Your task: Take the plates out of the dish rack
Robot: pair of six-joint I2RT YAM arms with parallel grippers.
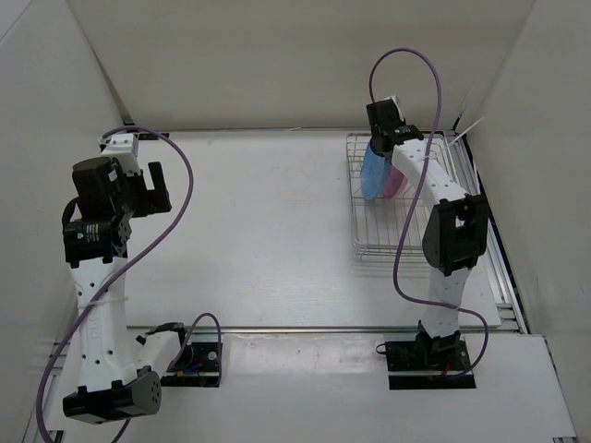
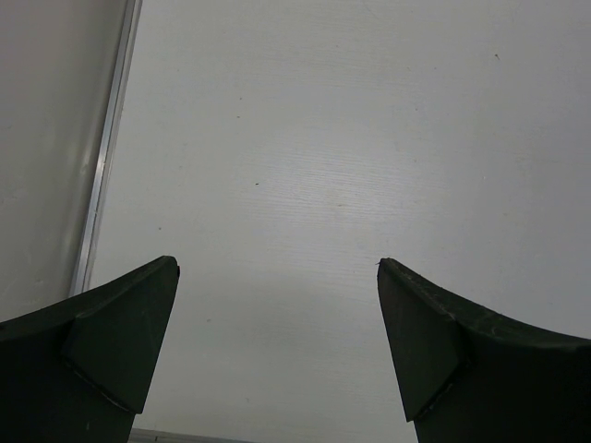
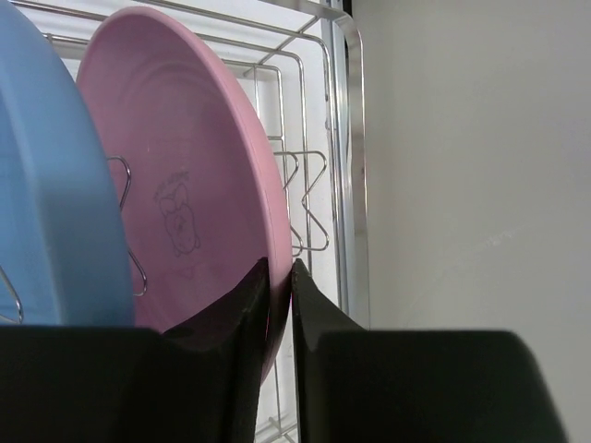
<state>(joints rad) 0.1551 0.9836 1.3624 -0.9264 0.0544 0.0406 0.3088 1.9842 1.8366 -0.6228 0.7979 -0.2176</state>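
Right gripper [image 3: 280, 268] pinches the pink plate [image 3: 194, 185] by its rim, fingers closed on either side. That plate stands on edge in the rack [image 3: 337, 138] at the table's [image 1: 268, 212] far right corner, with the blue plate [image 3: 46, 185] just beside it. Left gripper [image 2: 277, 277] hangs wide open, holding nothing, near the left edge.

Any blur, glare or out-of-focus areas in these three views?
Top external: even soft light, sharp, no glare. Left wrist: left end effector dark, its edges soft against the bright table. Right wrist: blue plate near and blurred, pink plate sharper, dish rack wires glint.
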